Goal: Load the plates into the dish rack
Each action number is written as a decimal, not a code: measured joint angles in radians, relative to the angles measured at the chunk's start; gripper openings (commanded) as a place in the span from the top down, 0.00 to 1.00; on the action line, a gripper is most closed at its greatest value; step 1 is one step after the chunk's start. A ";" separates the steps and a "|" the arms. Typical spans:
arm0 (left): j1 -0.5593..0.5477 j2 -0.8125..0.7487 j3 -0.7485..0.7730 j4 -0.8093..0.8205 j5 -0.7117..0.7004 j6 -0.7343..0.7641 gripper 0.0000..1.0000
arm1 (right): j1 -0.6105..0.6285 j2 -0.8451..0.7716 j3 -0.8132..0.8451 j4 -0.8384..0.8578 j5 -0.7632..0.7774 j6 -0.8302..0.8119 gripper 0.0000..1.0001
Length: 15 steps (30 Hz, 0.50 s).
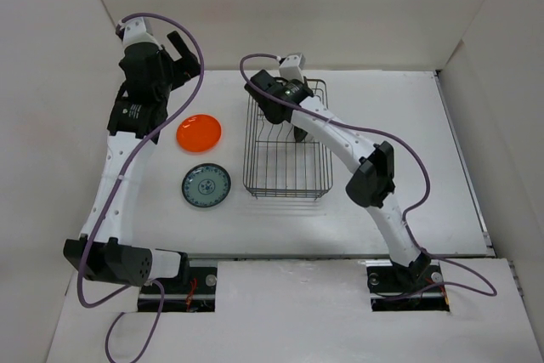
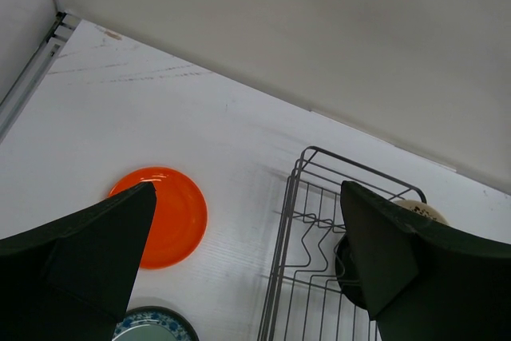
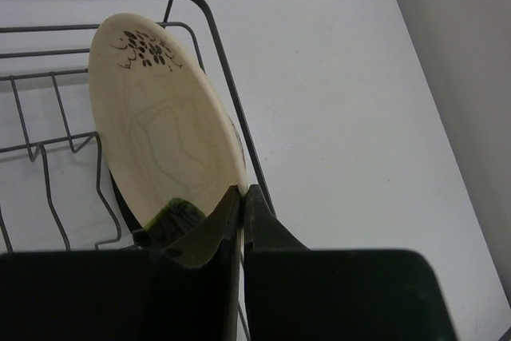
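The dark wire dish rack (image 1: 287, 146) stands mid-table. My right gripper (image 3: 242, 195) is shut on the rim of the beige plate (image 3: 160, 129) with a dark mark, which stands on edge at the rack's far end (image 3: 231, 101). In the top view that gripper (image 1: 291, 93) is over the rack's far end. A dark round plate (image 2: 346, 271) stands in the rack beside it, partly hidden by my finger. The orange plate (image 1: 199, 132) and the blue-green plate (image 1: 206, 186) lie flat left of the rack. My left gripper (image 2: 247, 197) is open and empty, high above the orange plate (image 2: 164, 217). No clear glass plate shows.
White walls close in the table on the left, back (image 1: 280, 6) and right. The near half of the rack holds only bare wire dividers (image 1: 285, 167). The right arm's elbow (image 1: 374, 174) hangs just right of the rack.
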 measured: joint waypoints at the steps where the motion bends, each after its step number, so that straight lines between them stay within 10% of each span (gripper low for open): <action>1: 0.000 -0.003 0.000 0.000 0.002 0.000 0.00 | 0.000 0.006 0.002 0.007 0.004 0.003 1.00; 15: 0.000 -0.008 0.000 0.000 0.002 0.000 0.00 | 0.000 0.048 0.023 0.041 0.007 0.012 0.97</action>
